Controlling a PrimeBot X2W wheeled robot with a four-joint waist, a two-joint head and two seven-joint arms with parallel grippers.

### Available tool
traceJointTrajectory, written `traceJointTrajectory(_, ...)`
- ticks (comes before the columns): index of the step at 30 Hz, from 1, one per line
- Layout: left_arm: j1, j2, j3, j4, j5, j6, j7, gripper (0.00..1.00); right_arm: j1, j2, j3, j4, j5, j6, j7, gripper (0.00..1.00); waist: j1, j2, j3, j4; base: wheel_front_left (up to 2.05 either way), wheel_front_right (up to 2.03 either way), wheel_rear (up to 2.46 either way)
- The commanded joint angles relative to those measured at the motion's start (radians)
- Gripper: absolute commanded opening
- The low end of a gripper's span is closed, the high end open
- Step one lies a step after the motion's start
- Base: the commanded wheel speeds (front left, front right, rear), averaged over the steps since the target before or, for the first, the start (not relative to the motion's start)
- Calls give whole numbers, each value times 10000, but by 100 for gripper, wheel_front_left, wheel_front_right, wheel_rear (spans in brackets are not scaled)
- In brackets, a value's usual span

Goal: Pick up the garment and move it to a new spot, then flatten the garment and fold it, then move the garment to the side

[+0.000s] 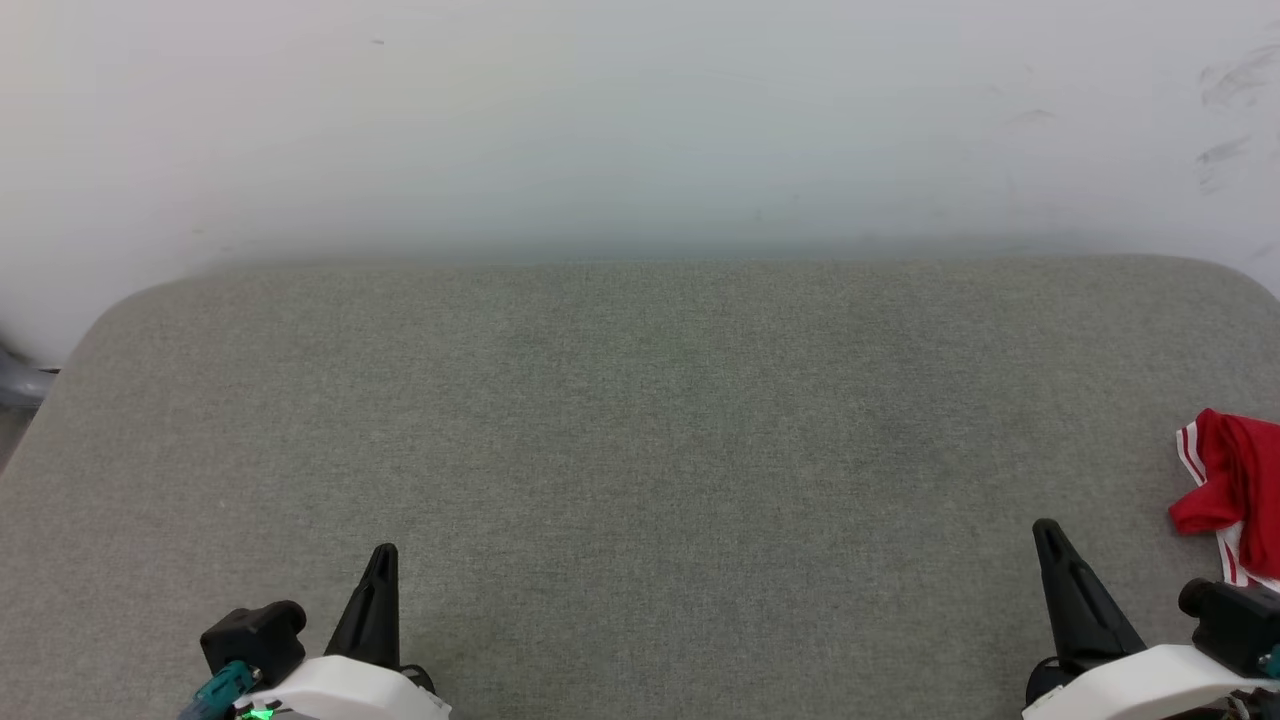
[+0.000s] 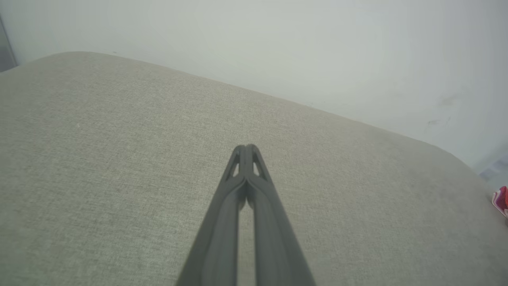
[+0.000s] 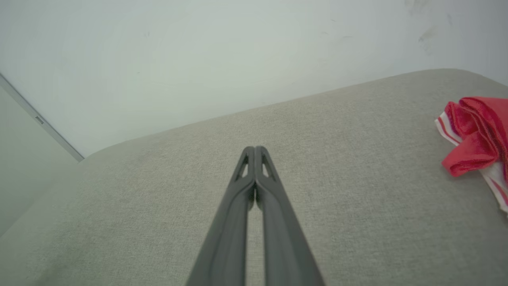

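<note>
The garment (image 1: 1238,492) lies crumpled at the far right edge of the grey cushioned surface (image 1: 640,420); red cloth and red-and-white striped trim show, the rest runs out of frame. The right wrist view has the garment (image 3: 474,135) at its right edge, and a sliver of the garment (image 2: 501,199) shows in the left wrist view. My right gripper (image 1: 1047,530) is shut and empty, left of the garment and apart from it. My left gripper (image 1: 383,553) is shut and empty at the lower left, far from the cloth. Both fingertip pairs (image 2: 246,149) (image 3: 254,150) are pressed together above bare fabric.
A pale wall (image 1: 640,120) rises right behind the surface's far edge. The surface has rounded corners at back left and back right. A dark grey object (image 1: 18,380) sits off the left edge.
</note>
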Motion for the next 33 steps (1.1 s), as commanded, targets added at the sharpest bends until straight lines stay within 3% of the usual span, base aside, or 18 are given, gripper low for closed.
traceJointTrajectory(1,-326,-3,128,-127,-504,-89,98,0,-375,-93,-3,-22,577,1,24,0,0,0,5,-1,0,0,0)
traceJointTrajectory(33,-776,-321,905,48,-5073,-519,1287,0,-1152,-182,-66,1054,5560,-1,332,0,0,0,93,-11,0,0,0)
